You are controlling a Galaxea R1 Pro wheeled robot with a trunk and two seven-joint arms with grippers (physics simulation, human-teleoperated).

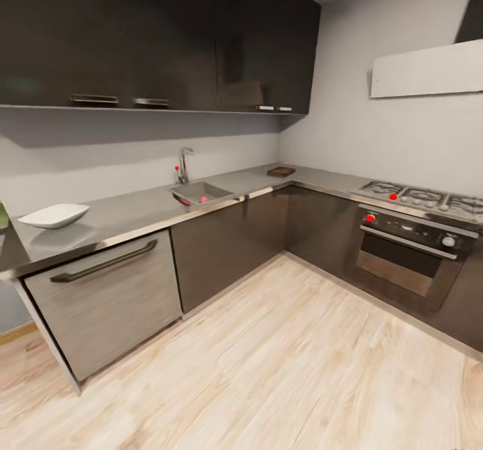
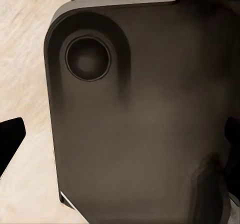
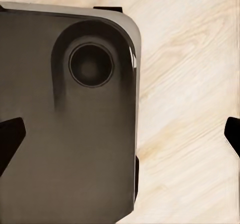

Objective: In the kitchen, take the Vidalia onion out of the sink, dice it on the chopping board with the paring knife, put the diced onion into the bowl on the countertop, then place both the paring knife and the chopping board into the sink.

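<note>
Head view: I am standing back on the pale wood floor (image 1: pixel 282 363), facing an L-shaped kitchen with dark glossy upper cabinets (image 1: pixel 154 34). The grey steel countertop (image 1: pixel 127 215) runs along the back wall and turns the corner toward a gas hob (image 1: pixel 422 198) with an oven (image 1: pixel 402 252) under it. The sink (image 1: pixel 199 192) is set into the countertop, its chrome faucet (image 1: pixel 183 163) behind it with a small red knob. Inside the basin I see the pinkish Vidalia onion (image 1: pixel 203 199) and, just beside it toward the near-left rim, the red handle of what I take to be the paring knife (image 1: pixel 181 200); the blade is too small to make out. The white bowl (image 1: pixel 54 215) sits on the countertop well to the left of the sink, above a brushed-metal front with a long dark handle (image 1: pixel 104 261). The chopping board (image 1: pixel 281 171) lies near the counter corner, well right of the sink. Left wrist view: the left gripper (image 2: pixel 120 144) points down at the robot's dark base (image 2: pixel 140 119) and wood floor; dark fingertips (image 2: pixel 10 139) show at opposite edges, jaws spread, nothing between them. Right wrist view: the right gripper (image 3: pixel 120 139) is likewise over base and floor, fingertips (image 3: pixel 10 139) wide apart, empty.
</note>
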